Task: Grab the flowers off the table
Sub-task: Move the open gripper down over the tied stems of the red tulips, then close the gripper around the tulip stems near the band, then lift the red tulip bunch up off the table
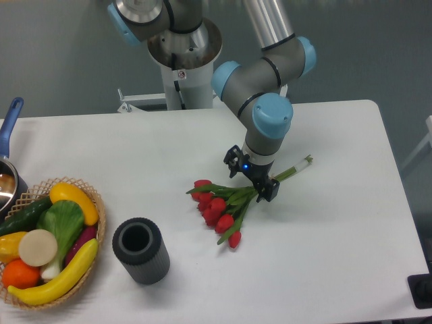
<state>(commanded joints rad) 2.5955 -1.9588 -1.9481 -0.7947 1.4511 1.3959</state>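
The gripper (250, 178) stands with jaws spread wide astride the stems of the flowers (226, 202) lying on the table (135, 148).

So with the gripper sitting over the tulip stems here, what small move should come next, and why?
Probably a short straight descent, then closing. The gripper is over the stems of the flowers, with its fingers apart on either side of them, and the bunch lies flat on the table. Whether the fingers already reach stem height can't be judged from this view.
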